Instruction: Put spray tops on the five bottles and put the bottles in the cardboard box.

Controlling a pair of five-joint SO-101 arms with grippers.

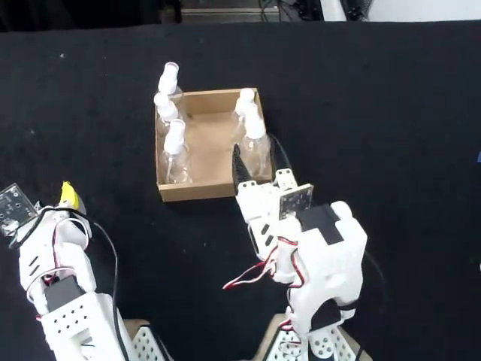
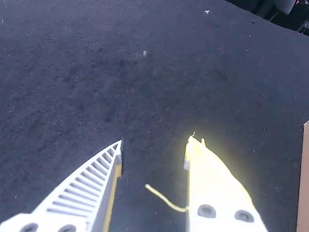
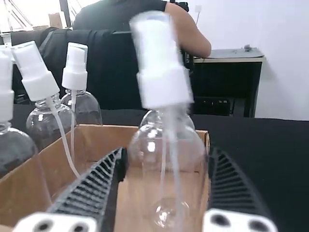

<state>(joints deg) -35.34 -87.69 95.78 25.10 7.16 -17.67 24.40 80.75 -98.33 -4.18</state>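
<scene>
Entry: capped bottle (image 1: 255,154) is standing in the near-right corner of the cardboard box (image 1: 207,192). I am holding the right gripper (image 3: 166,159) astride it, spread wide, likely for release. Left gripper (image 2: 154,142) is idling left of the box, spread, empty.

The spray top (image 3: 161,63) of the near bottle (image 3: 166,164) is somewhat blurred in the right wrist view, but its outline can still be read. An edge bottle (image 3: 8,140) there is cut off by the frame, with half its body and top lost. From above, the near bottle's lower body shows between the right gripper's fingers, and the rear bottle (image 1: 246,101) behind it shows little but its top. The box (image 2: 305,179) is a mere sliver at the left wrist view's edge. The left gripper (image 2: 155,142) has its finger roots cut off there, and from above it is mostly hidden.
</scene>
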